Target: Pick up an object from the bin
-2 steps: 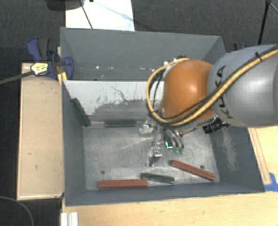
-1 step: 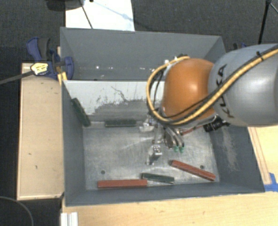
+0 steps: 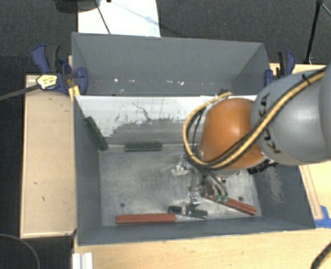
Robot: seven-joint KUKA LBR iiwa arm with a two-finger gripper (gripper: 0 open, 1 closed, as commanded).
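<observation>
Reddish-brown bar (image 3: 146, 219), long, narrow and flat: lay on the floor of the grey metal bin (image 3: 137, 178), close against the front wall. Its long axis ran left to right, parallel with that wall. The left end pointed toward the front left corner and the right end toward the middle of the front.

Gripper (image 3: 197, 205): hung low over the front right part of the floor, just beside the bar's right end, below the arm's rounded orange cover (image 3: 227, 130). Whether it was open or closed, or had hold of anything, could not be told.

Small dark piece (image 3: 177, 209): lay between the bar's right end and the gripper; its shape was unclear.

Shorter reddish stick (image 3: 241, 207): lay to the right of the gripper, slanting down toward the front right corner, with its upper end hidden under the gripper.

Dark green strip (image 3: 143, 147): lay level at the foot of the back wall, well apart from the gripper.

Second dark green strip (image 3: 96, 134): lay diagonally against the left wall.
</observation>
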